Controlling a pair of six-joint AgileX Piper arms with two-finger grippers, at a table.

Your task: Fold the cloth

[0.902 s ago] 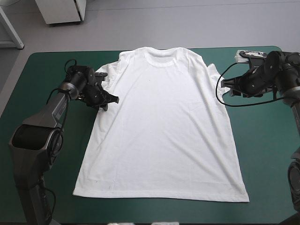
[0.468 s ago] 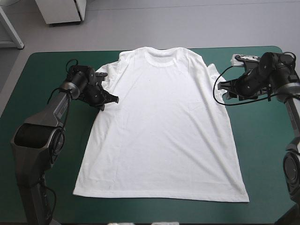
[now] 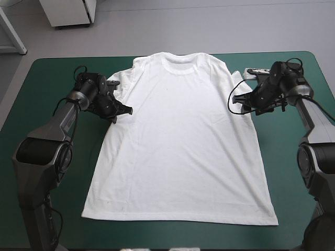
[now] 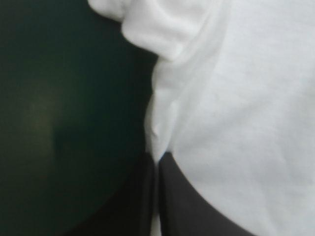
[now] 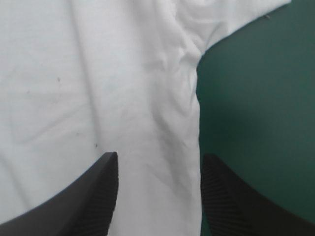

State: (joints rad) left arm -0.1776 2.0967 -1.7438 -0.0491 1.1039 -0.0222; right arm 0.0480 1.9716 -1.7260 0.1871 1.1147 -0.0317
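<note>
The white T-shirt lies spread flat on the teal-green cover, collar toward the far edge and hem toward the near edge. My left gripper sits at the shirt's left armpit, shut on the T-shirt; in the left wrist view a thin fold of T-shirt runs between the two black fingers of the left gripper. My right gripper hovers at the right armpit, open. In the right wrist view the right gripper straddles the side edge of the T-shirt, below the sleeve.
Bare teal-green cover lies to the left and right of the shirt and along the near edge. The shirt's right sleeve is partly tucked beside the right arm.
The right arm has swung inward toward the shirt, bringing its open gripper over the right armpit edge. The left arm and the shirt have stayed put.
</note>
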